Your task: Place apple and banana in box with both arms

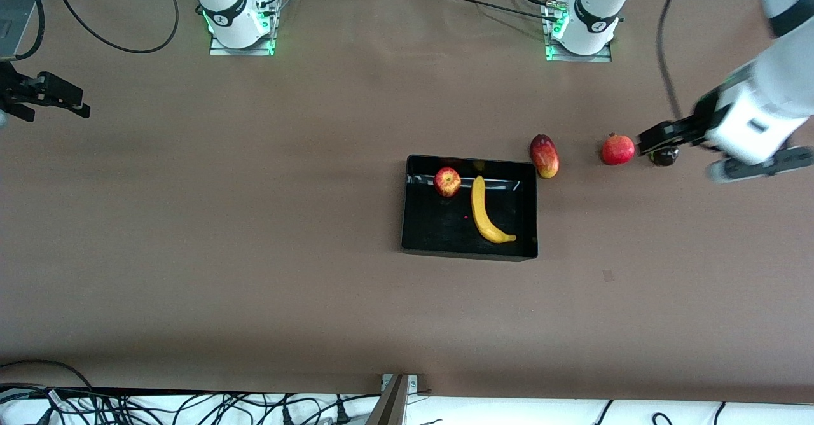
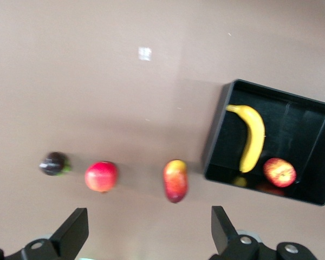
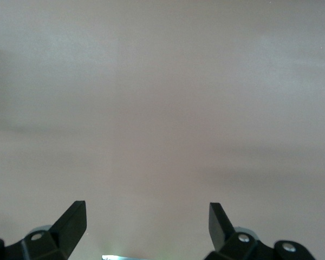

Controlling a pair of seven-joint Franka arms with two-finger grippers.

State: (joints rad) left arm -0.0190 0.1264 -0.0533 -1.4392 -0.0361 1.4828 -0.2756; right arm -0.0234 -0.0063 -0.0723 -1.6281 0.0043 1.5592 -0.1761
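The black box (image 1: 439, 228) sits mid-table. The apple (image 1: 448, 181) and the banana (image 1: 486, 212) both lie inside it, side by side and apart. The left wrist view also shows the box (image 2: 216, 135), the banana (image 2: 253, 138) and the apple (image 2: 279, 172). My left gripper (image 1: 655, 137) is open and empty (image 2: 149, 230), up over the table at the left arm's end, by a small dark fruit. My right gripper (image 1: 54, 104) is open and empty (image 3: 146, 225), over bare table at the right arm's end.
An oval red-and-yellow fruit (image 1: 545, 155) lies just outside the box's corner. A deep-red round fruit (image 1: 617, 149) and a small dark fruit (image 1: 665, 156) lie in a row toward the left arm's end. Cables run along the table's near edge.
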